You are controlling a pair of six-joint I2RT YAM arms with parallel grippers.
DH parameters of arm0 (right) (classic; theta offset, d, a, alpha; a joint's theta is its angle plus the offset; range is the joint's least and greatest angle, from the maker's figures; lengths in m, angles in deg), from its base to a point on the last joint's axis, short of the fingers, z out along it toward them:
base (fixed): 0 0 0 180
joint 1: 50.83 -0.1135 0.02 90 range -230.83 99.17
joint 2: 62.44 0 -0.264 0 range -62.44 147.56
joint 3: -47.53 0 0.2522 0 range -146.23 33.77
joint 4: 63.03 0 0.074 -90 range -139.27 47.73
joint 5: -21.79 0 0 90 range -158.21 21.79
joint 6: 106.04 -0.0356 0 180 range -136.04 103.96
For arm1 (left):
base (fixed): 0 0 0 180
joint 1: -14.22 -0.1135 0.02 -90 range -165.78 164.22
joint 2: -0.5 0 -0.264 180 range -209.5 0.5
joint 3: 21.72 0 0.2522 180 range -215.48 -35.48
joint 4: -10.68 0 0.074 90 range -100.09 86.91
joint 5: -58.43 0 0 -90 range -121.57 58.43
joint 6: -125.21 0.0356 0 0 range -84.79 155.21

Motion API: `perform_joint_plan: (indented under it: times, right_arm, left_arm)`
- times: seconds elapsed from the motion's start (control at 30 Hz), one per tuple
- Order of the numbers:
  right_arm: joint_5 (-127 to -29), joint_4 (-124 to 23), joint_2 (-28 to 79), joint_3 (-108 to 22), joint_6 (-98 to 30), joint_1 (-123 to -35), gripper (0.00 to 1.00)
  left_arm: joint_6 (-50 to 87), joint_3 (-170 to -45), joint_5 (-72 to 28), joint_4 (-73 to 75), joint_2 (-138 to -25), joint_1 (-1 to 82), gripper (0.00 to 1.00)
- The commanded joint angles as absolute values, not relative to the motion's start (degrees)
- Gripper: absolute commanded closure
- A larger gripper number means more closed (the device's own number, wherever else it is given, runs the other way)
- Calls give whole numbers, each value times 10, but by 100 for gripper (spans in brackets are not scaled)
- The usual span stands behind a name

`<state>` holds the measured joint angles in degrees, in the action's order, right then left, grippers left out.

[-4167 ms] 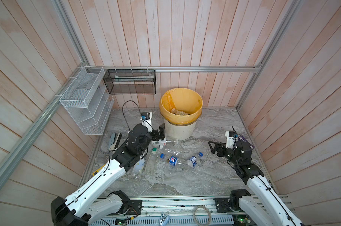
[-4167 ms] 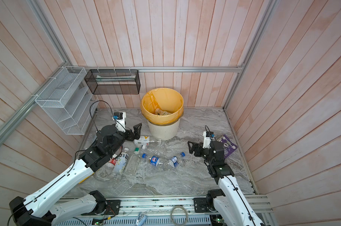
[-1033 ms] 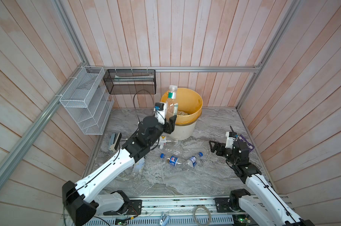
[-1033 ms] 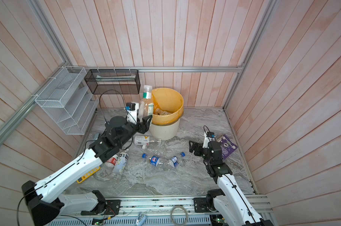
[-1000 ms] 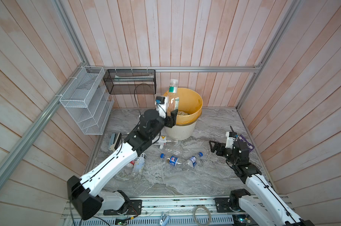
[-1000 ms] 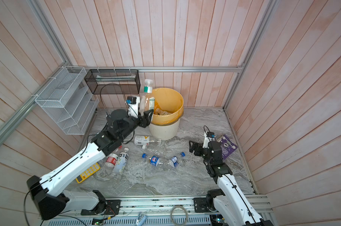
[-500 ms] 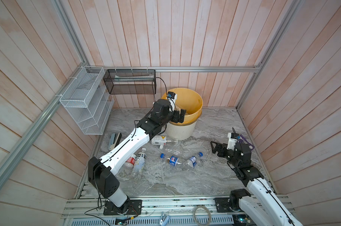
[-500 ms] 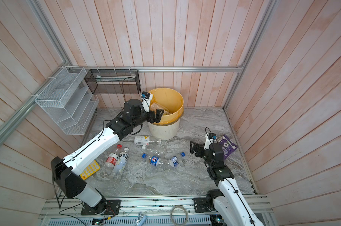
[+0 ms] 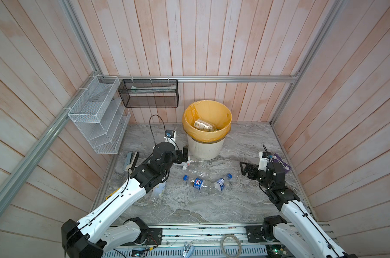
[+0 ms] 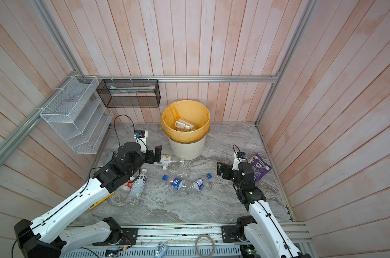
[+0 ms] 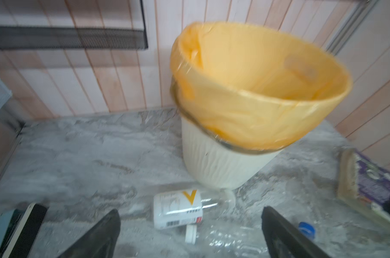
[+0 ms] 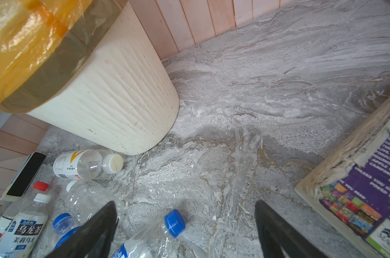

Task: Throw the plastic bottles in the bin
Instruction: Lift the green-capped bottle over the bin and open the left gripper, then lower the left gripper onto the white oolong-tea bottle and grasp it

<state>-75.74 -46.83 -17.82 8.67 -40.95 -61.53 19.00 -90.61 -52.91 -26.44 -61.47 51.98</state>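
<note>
The bin (image 9: 204, 149) (image 10: 186, 149) stands at the back of the marble floor, yellow bag over its rim, with plastic bottles (image 9: 203, 126) lying inside. My left gripper (image 9: 184, 155) (image 10: 156, 154) (image 11: 189, 236) hovers well above the floor, in front and to the left of the bin, open and empty, facing a white-labelled bottle (image 10: 165, 159) (image 11: 178, 210) on its side. Two crushed blue-capped bottles (image 9: 197, 181) (image 9: 221, 182) lie mid-floor. My right gripper (image 9: 245, 170) (image 10: 221, 170) (image 12: 185, 230) is open and empty just right of them, a blue cap (image 12: 175, 223) between its fingers' line. More bottles (image 10: 138, 187) lie under my left arm.
A purple book (image 9: 281, 164) (image 12: 368, 189) lies by the right wall behind my right wrist. A black mesh basket (image 9: 149, 96) and a white wire rack (image 9: 98, 120) hang on the walls at back left. A yellow calculator (image 10: 96, 204) and a flat dark device (image 9: 130, 159) sit at the left edge.
My left gripper carried a bottle up over the bin, opened and let it drop in, then came back to the left of the bin. The right arm barely moved.
</note>
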Motion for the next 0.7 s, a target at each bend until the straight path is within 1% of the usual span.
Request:
perform_joint_plan:
  times: [0.0,0.17,0.3,0.67]
  right_arm:
    - [-760,-494,-170,90,-412,-617,4]
    - [-770,-506,-149,94,-416,-617,4]
    - [-771,-510,-145,97,-417,-617,4]
    - [-759,-505,-161,107,-417,-617,4]
  left_arm:
    - [109,-846,-572,-352,-571,518,1]
    - [24,-755,-564,-401,-523,517,0]
    - [-13,-709,-541,-408,-508,517,0]
    - [-73,-690,-511,-384,-572,518,0]
